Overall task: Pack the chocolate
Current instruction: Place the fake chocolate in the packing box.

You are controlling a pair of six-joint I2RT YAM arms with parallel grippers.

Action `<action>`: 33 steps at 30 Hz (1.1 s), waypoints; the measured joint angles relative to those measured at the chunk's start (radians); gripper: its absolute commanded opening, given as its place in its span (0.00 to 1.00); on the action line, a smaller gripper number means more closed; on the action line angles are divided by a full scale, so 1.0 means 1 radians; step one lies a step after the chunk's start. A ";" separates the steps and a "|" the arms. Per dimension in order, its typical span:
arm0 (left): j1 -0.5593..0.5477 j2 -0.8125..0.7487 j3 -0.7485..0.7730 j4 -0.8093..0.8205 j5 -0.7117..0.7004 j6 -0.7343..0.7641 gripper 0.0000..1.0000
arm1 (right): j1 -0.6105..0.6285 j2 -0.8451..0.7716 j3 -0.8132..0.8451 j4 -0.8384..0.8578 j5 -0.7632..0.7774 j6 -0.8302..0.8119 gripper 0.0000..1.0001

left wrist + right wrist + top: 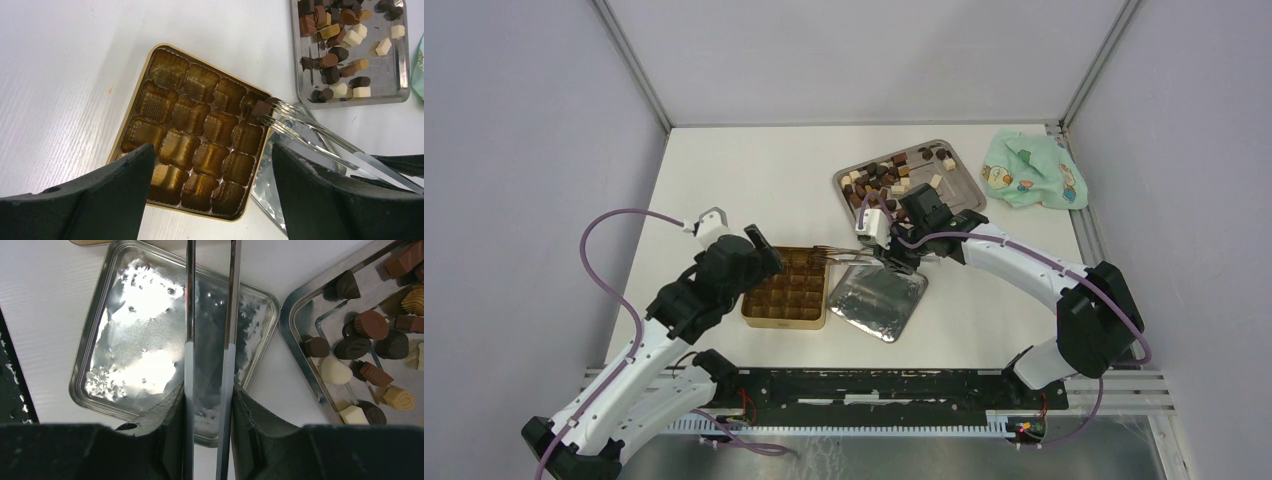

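Chocolate mostly lies loose in the steel tray at the far right of the worktop. The gold tin sits under the left arm. The right fingers are clamped on the long tongs, which reach leftward and pinch one dark piece over the tin's right-edge cell. The left fingers hang wide apart above the tin, holding nothing.
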 measured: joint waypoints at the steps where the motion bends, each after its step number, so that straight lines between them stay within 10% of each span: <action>1: 0.000 0.000 -0.001 0.002 0.001 0.000 0.91 | 0.000 0.000 0.002 -0.001 0.000 0.002 0.39; 22: 0.000 -0.048 -0.021 0.188 0.161 0.000 0.96 | -0.034 -0.076 0.011 -0.021 -0.082 0.014 0.39; 33: 0.000 -0.070 -0.053 0.539 0.365 0.000 1.00 | -0.416 -0.208 -0.086 0.022 -0.193 0.042 0.39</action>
